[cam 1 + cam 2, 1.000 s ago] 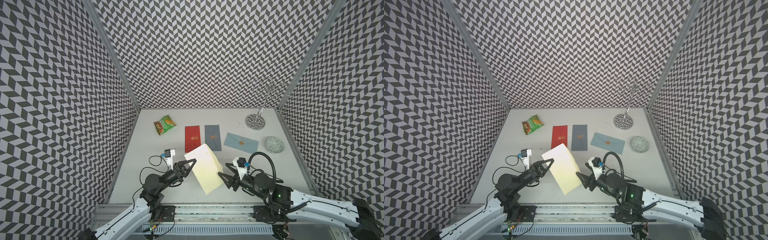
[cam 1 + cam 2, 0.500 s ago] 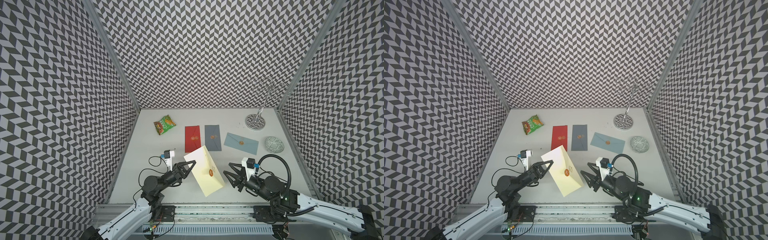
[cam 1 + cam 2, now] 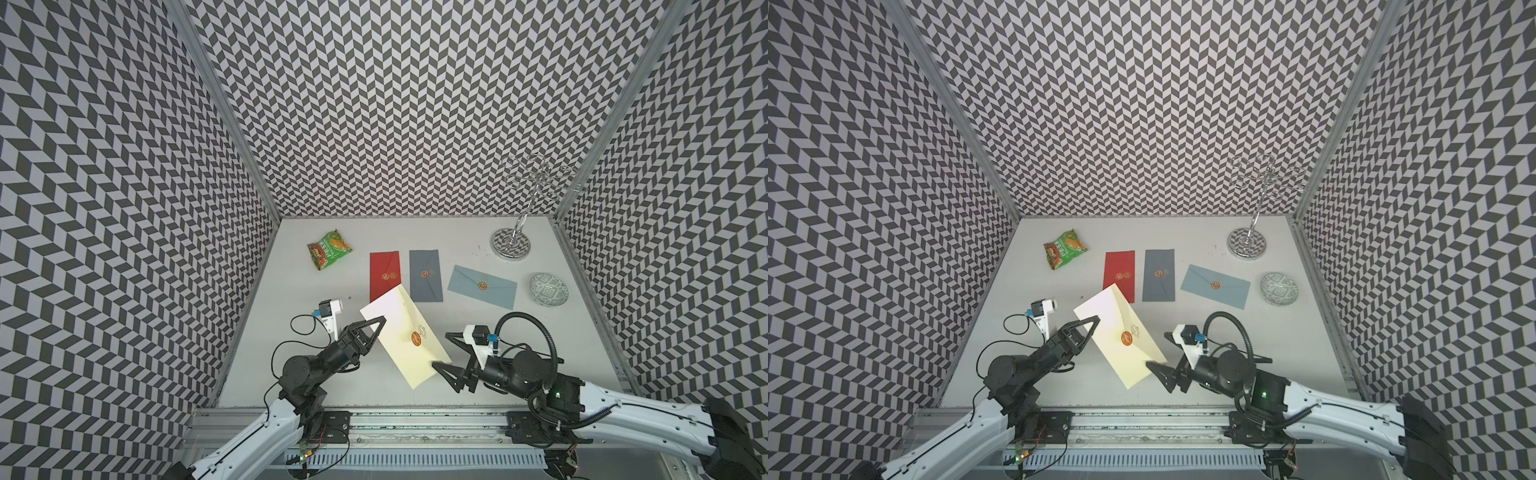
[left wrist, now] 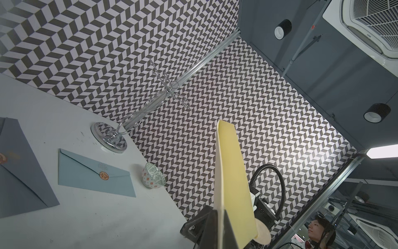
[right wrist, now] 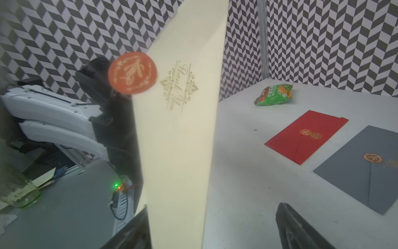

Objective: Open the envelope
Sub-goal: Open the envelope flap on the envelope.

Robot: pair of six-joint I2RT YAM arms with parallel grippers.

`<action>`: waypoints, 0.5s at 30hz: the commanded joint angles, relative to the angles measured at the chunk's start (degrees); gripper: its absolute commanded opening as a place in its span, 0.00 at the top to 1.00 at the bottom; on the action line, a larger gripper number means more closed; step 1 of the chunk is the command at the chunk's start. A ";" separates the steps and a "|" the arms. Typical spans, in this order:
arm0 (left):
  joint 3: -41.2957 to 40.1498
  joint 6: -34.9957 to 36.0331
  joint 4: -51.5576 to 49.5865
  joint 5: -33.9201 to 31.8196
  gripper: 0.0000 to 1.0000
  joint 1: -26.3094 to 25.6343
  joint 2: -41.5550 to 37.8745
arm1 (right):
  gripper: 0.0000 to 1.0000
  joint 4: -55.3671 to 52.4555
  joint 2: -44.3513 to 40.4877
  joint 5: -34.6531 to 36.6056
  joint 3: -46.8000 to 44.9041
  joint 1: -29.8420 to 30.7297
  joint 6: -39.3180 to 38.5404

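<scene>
A cream envelope (image 3: 399, 328) (image 3: 1113, 328) with an orange round seal (image 3: 417, 338) (image 5: 132, 72) hangs tilted above the table's front. My left gripper (image 3: 376, 326) (image 3: 1093, 322) (image 4: 219, 217) is shut on its left long edge. In the right wrist view the seal overhangs the pointed flap tip, with the left arm behind it, and gold "Thank You" lettering sits beside it. My right gripper (image 3: 441, 350) (image 3: 1158, 349) (image 5: 213, 207) stands open at the envelope's near right corner. One finger (image 5: 133, 228) is beside the paper, and nothing is gripped.
Flat on the table behind lie a red envelope (image 3: 384, 270), a dark grey envelope (image 3: 424, 274) and a light blue envelope (image 3: 482, 286). A green snack bag (image 3: 329, 249) sits back left. A chrome stand (image 3: 511, 245) and patterned bowl (image 3: 548, 289) are at the right.
My right gripper has opened wider. The orange seal now shows on the envelope's face. The left gripper has kept its hold.
</scene>
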 commanded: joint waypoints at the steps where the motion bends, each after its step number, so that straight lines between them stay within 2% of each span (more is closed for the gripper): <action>1: -1.40 -0.66 0.88 -0.24 1.00 0.27 0.83 | 0.14 2.42 2.26 6.79 2.98 1.22 0.54; 5: -1.64 -0.41 1.26 -0.35 1.00 0.33 1.73 | 0.21 5.58 1.37 7.62 1.68 1.40 2.23; 9: -2.25 -0.76 3.07 -0.34 1.00 0.38 2.79 | 0.41 8.79 -0.84 7.49 -0.45 1.37 4.55; 15: -2.36 -0.87 3.81 -0.05 1.00 0.38 3.11 | 0.57 9.42 -2.15 6.44 -1.08 1.40 5.39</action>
